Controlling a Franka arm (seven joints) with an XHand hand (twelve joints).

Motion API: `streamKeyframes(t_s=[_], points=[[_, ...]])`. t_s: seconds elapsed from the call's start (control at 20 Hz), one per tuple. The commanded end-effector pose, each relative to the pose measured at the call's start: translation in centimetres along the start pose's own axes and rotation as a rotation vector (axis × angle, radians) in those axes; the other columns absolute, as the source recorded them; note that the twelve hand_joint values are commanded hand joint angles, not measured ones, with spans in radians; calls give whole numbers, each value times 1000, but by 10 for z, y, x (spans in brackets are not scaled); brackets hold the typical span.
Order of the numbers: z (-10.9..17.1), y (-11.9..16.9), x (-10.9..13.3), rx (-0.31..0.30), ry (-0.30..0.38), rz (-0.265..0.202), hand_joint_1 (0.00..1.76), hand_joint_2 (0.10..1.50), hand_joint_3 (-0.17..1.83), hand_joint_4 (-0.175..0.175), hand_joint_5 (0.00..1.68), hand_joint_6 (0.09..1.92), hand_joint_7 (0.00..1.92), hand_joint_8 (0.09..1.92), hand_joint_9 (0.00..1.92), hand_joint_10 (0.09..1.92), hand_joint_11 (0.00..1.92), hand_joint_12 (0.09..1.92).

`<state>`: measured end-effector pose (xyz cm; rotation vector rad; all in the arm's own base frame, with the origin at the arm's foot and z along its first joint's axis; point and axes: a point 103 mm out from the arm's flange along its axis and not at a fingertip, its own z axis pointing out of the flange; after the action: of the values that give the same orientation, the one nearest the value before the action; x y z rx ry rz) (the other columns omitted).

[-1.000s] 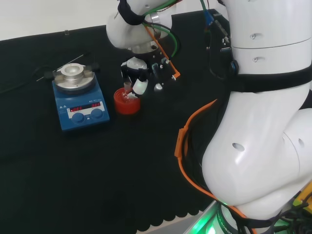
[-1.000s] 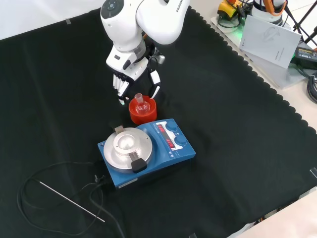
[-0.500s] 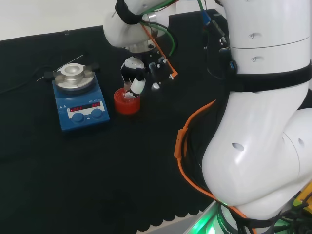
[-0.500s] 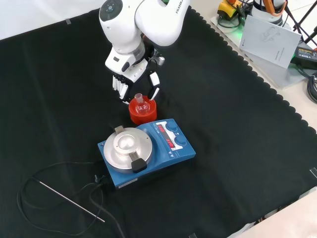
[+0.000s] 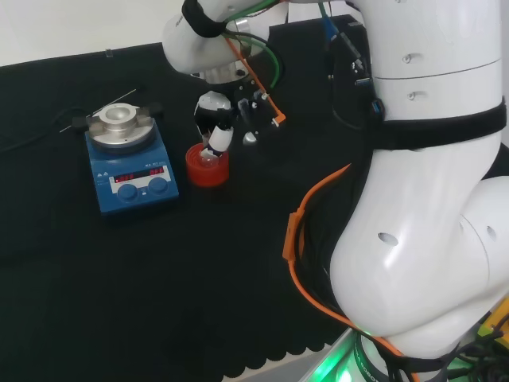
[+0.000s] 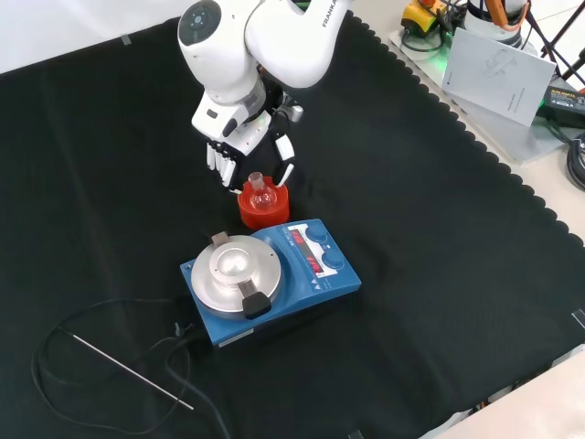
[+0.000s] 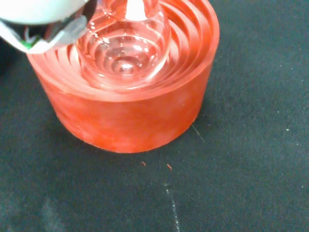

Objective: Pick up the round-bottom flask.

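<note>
**Round-bottom flask sitting in its stand, hand right next to it**

Round-bottom flask (image 6: 260, 194) is clear glass, and it sits upright in the red ribbed stand (image 6: 263, 207) on the black cloth (image 6: 439, 247). In the front view the hand (image 6: 245, 155) hangs just above and behind the stand, fingers (image 6: 218, 161) pointing down and spread apart, thumb (image 6: 285, 172) off to one side of the flask neck. Nothing's curled round the glass, it's not pinching anything. In the wrist view the flask bulb (image 7: 123, 46) rests in the stand's (image 7: 130, 104) rings with a blurry white fingertip (image 7: 41, 19) close beside it; can't tell if they touch. On the far side of the stand from the hand is a blue stirrer plate (image 6: 265, 279).
</note>
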<state>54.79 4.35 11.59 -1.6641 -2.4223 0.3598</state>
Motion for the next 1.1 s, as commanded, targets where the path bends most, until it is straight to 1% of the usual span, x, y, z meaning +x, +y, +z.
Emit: streamKeyframes(t_s=[0.05,0.15,0.4,0.75,0.9,1.1], points=[[0,2,4,9,-9,-4,863,397,895,-175,716,1092,968,872,1046,774,946,1263],[-1,2,4,7,-9,-5,862,398,895,-175,718,1095,974,875,1049,777,950,1264],[-3,4,9,2,-12,-11,890,402,901,-175,767,1076,1067,863,1151,751,1028,1222],[-7,6,15,-12,-20,-17,1002,404,927,-175,898,973,1196,850,1305,701,1160,1141],[-5,6,17,-9,-23,-17,1054,405,943,-175,955,910,1269,795,1361,669,1240,1088],[-3,6,17,-14,-18,-17,1101,405,960,-175,1013,852,1349,713,1419,634,1300,1051]])
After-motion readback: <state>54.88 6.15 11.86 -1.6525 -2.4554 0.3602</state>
